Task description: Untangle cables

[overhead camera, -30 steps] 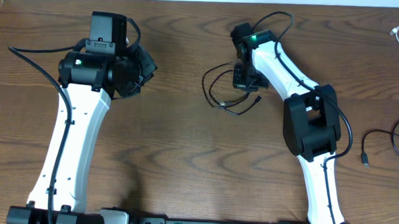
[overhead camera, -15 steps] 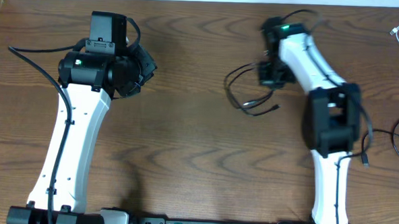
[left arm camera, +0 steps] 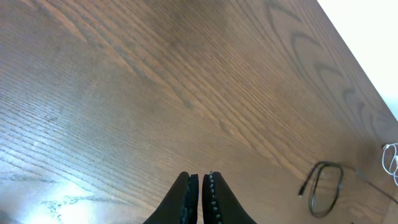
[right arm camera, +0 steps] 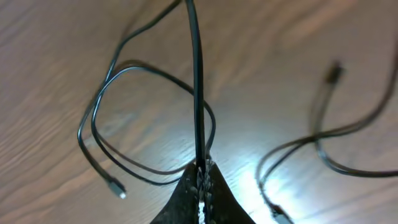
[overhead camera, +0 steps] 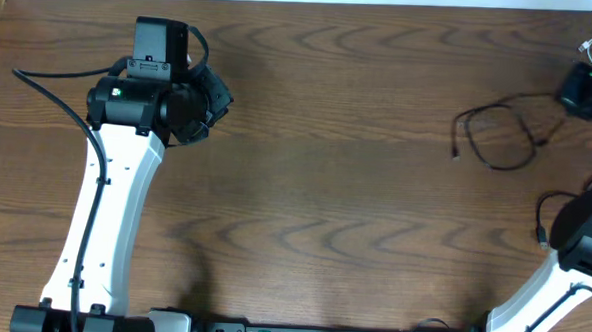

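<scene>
Where the tabletop [overhead camera: 354, 209] runs out at its right edge, the right tool [right arm camera: 202, 168] is pinched shut on the black cable [right arm camera: 196, 93], whose loop trails left of that tool. The white cable [overhead camera: 588, 45] lies just beyond that tool, by the far corner. The left tool [left arm camera: 200, 186] is closed on nothing, well left of the right tool, with broad bare wood between.

My left arm [overhead camera: 109, 208] reaches straight forward, wrist turned right. My left gripper [left arm camera: 200, 179] has its fingers pressed together, tips pointing down at a slant. My right arm [overhead camera: 531, 296] reaches to the far right edge, and my right gripper [right arm camera: 202, 169] is clamped on the black cable [right arm camera: 196, 74].
</scene>
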{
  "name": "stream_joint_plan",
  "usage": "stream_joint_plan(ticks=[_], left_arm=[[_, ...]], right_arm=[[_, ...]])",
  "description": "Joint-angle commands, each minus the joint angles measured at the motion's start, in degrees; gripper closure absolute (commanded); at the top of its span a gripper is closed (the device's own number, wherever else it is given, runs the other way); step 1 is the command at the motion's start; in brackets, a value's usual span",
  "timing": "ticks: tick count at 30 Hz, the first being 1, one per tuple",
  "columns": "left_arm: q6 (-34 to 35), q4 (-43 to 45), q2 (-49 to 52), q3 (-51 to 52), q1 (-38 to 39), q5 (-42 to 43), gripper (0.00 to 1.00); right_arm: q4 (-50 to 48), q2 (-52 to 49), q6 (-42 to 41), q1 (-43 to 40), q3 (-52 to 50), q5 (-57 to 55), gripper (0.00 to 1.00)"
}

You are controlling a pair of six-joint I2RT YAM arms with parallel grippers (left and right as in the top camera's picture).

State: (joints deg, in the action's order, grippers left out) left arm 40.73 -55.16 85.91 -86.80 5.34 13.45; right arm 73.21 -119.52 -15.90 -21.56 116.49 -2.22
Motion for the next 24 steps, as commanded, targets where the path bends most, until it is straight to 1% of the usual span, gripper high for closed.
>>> stream_joint_plan(ticks=[1, 4, 8, 13, 19, 24], left_arm=[[0.28, -0.09, -0.39, 0.35, -0.13, 0.28, 0.90], [0.31, -0.09, -0.39, 0.35, -0.13, 0.26, 0.90], [0.31, 0.11, -0.39, 0.35, -0.13, 0.26, 0.90], [0.31, 0.76, -0.39, 0.35, -0.13, 0.26, 0.89], [0.31, 1.70, -0.35, 0.35, -0.13, 0.24, 0.89], [0.31, 1.70, -0.28, 0.35, -0.13, 0.26, 0.89]], right_arm=[[-1.92, -0.09, -4.02, -5.01, 0.04, -2.14, 0.99], [-5.33, -0.09, -6.88, -9.97, 0.07, -2.01, 0.99], [-11.52, -0.09, -7.26, -15.21, 0.66, 1.73, 0.99], [-17.99, -0.04, -9.38, -19.43, 2.64, 5.35, 0.99], [-28.65, -0.04, -7.78, -19.37, 3.74, 11.54, 0.99], [-31.89, -0.04, -6.93, -16.52, 3.74, 11.21, 0.98]])
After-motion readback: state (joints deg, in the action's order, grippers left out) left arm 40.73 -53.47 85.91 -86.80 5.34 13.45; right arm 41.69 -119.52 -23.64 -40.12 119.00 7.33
